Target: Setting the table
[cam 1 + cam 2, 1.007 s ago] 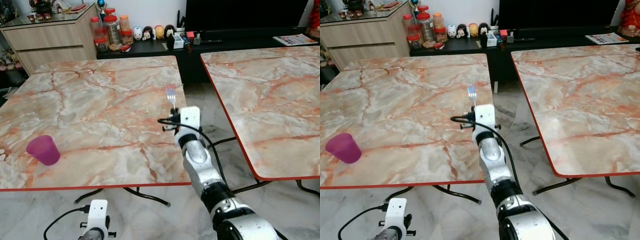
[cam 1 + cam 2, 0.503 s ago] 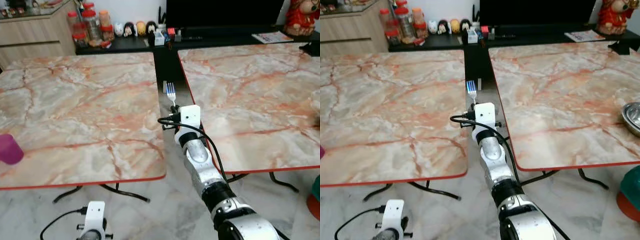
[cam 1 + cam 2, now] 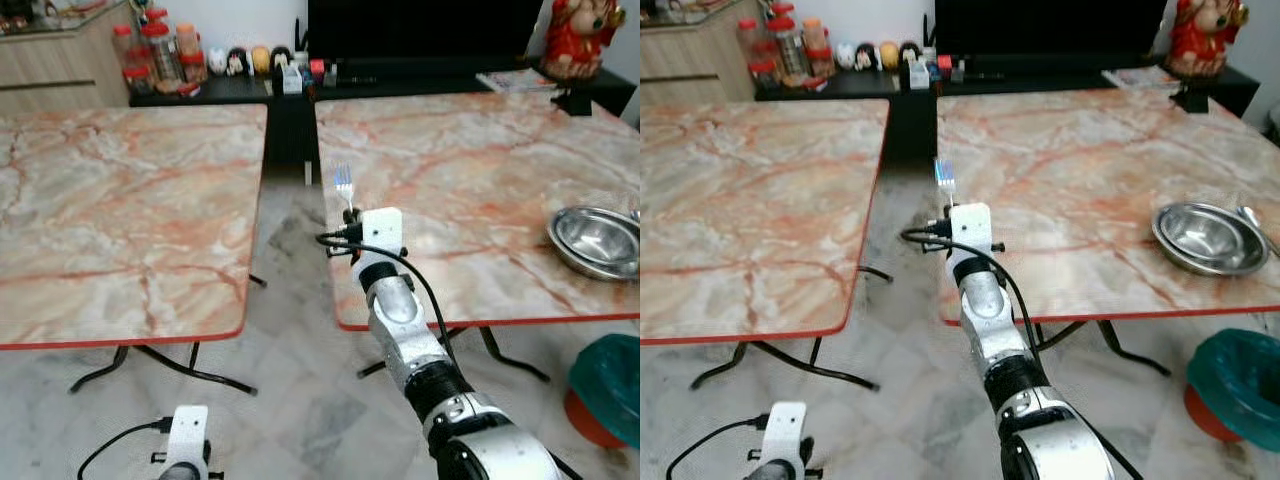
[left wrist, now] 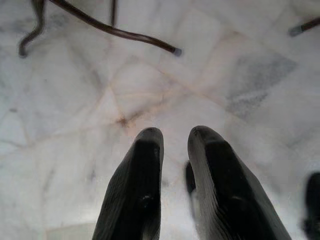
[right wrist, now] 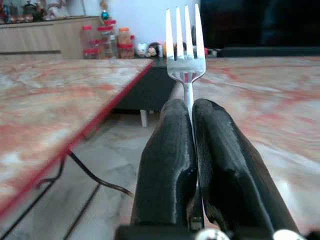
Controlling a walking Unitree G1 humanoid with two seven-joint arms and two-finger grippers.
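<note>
Fork [image 5: 185, 45], silver with four tines, points forward, about level, its handle pinched between the fingers of the right gripper [image 5: 192, 112], raised over the near left corner of the right table [image 3: 480, 180]. Left gripper [image 4: 175, 137] hangs low over the floor [image 4: 75, 100], fingers slightly parted around nothing. Further right, a steel bowl [image 3: 596, 240] sits on that table, perhaps with a utensil at its rim. Since a second ago the view has swung right: the purple cup is gone from sight, the bowl has come in.
</note>
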